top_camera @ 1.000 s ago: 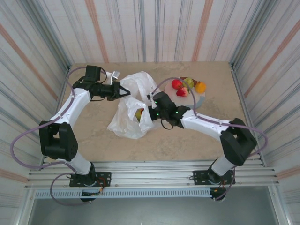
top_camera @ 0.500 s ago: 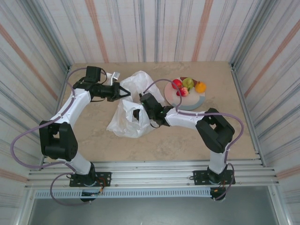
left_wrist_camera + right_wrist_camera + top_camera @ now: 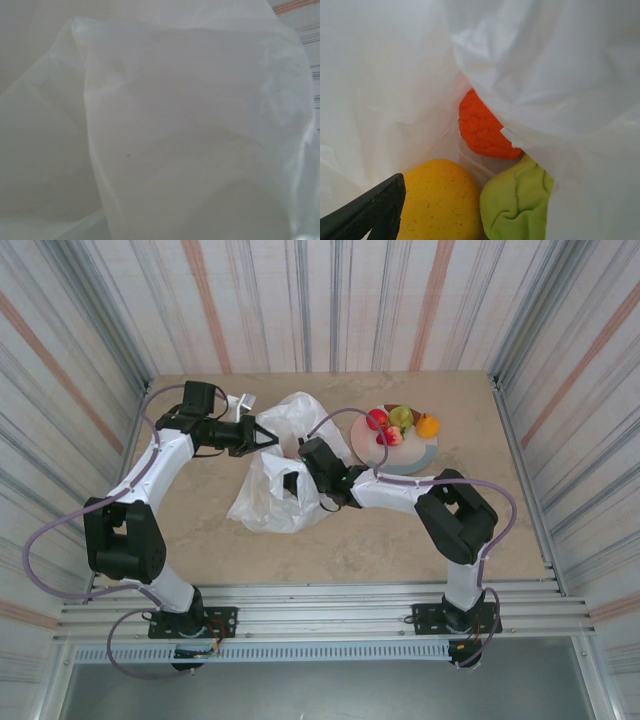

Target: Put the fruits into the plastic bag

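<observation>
Inside the bag (image 3: 272, 502), the right gripper (image 3: 300, 476) is inserted through the mouth. In the right wrist view its one visible finger (image 3: 372, 212) lies just beside a yellow fruit (image 3: 437, 200). Contact is unclear, but the jaws are parted. A green fruit (image 3: 515, 202) touches the yellow one. An orange fruit (image 3: 482, 132) sits behind both, partly under a fold of film. The left gripper (image 3: 268, 436) meets the bag's raised far edge; its jaws are shut. The film is thin, white, translucent and wrinkled. Further fruits (image 3: 377, 419), red, green and orange, rest on the plate (image 3: 410, 456) to the right of the bag.
</observation>
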Action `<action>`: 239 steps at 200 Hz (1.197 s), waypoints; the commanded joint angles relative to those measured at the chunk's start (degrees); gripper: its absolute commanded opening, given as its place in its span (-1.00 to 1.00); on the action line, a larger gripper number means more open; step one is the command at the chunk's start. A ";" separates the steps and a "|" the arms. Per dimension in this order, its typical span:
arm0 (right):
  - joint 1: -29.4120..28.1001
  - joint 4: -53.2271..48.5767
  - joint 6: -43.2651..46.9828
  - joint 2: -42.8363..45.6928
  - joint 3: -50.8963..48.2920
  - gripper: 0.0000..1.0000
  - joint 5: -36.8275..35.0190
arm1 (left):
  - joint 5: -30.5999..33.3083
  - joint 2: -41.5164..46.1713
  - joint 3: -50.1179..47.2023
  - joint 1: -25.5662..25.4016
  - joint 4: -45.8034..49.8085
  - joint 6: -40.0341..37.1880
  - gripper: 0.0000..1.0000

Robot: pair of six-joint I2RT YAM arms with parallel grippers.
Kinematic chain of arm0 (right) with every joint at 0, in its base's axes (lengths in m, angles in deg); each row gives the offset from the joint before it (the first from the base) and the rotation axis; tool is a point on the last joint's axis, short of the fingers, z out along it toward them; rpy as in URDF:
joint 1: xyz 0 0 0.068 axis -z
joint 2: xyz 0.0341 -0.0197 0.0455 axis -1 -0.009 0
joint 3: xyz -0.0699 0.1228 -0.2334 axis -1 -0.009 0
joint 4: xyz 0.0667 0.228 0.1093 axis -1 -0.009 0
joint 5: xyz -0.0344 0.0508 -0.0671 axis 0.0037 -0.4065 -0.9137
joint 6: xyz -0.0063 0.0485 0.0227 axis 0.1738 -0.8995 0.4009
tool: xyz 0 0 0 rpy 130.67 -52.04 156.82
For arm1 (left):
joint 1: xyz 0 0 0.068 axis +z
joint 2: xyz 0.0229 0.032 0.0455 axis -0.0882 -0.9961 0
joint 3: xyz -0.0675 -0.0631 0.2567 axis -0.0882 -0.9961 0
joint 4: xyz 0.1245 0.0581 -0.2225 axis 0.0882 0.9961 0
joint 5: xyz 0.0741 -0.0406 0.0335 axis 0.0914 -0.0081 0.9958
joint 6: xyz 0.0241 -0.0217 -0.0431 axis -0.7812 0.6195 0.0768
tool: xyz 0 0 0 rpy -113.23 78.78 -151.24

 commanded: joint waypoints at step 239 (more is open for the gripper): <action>13.34 -19.05 12.96 44.31 -14.77 0.65 5.59 | -1.73 0.51 -1.14 2.07 -1.18 1.48 -1.00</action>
